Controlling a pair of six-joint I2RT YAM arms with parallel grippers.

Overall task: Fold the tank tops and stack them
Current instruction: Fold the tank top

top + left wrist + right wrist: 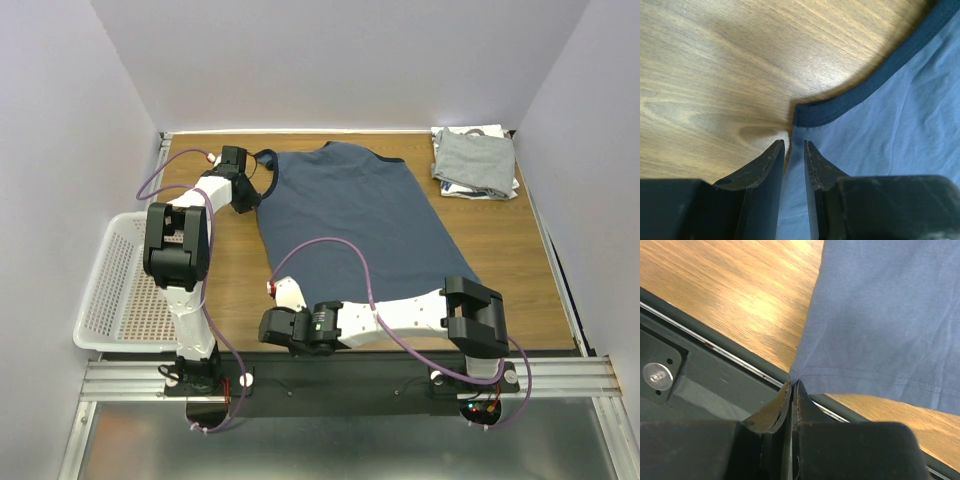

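The blue tank top (pixel 350 215) lies spread on the table (pixel 520 270). The right gripper (pixel 792 385) is pinched tight on its near hem corner. The left gripper (pixel 793 143) stands slightly apart at an underarm corner; I cannot tell if it holds.

The scene is enclosed by pale lilac-white walls (pixel 340 60) at the back and on both sides. A rectangular brown wood-grain table top (pixel 505 240) is set between them. A ribbed aluminium rail (pixel 340 378) is fixed along its near edge, and below it a dull grey sheet (pixel 330 445), possibly metal flooring, is seen. Soft glare is reflected on the wood.
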